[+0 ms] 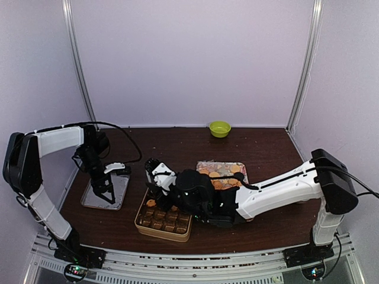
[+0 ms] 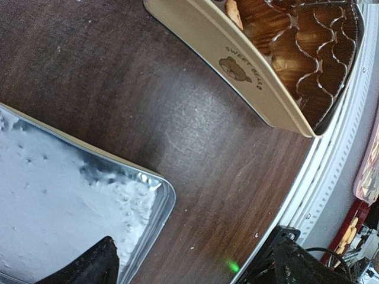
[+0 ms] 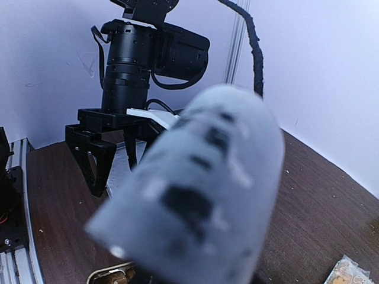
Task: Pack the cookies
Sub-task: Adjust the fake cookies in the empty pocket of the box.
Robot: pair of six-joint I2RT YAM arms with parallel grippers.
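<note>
**Right claw over the tin, cookies just behind it**

From the top camera, the cookies (image 1: 220,173) lay heaped in a packet (image 1: 202,164) at mid-table. They were just right of and behind the right gripper (image 1: 156,175), which hung over the far left corner of the tin (image 1: 142,223). That claw was partly open. What looked like one tan cookie sat in the tin's cup beneath it. The left gripper (image 1: 106,192) stood over a metal tray (image 1: 121,195), well apart from the cookies. Bare table (image 1: 266,148) lay open behind and to the right of the packet, with a green bowl (image 1: 219,128) at the back edge.

In the left wrist view, that claw's dark fingertips (image 2: 89,266) stood wide apart, released and holding nothing, one of them over the tray's corner. The tin's cream wall read "SWEET" beside a small bear mark; the next word was too small to read. Brown plastic cups (image 2: 308,53) filled the tin. Its corner sat close to the table's near edge and the rail (image 2: 331,177).

In the right wrist view, a blurred whitish object held in the claw filled the frame and hid the grip. A few cookies showed at the bottom right corner, and the left claw stood spread over the tray
</note>
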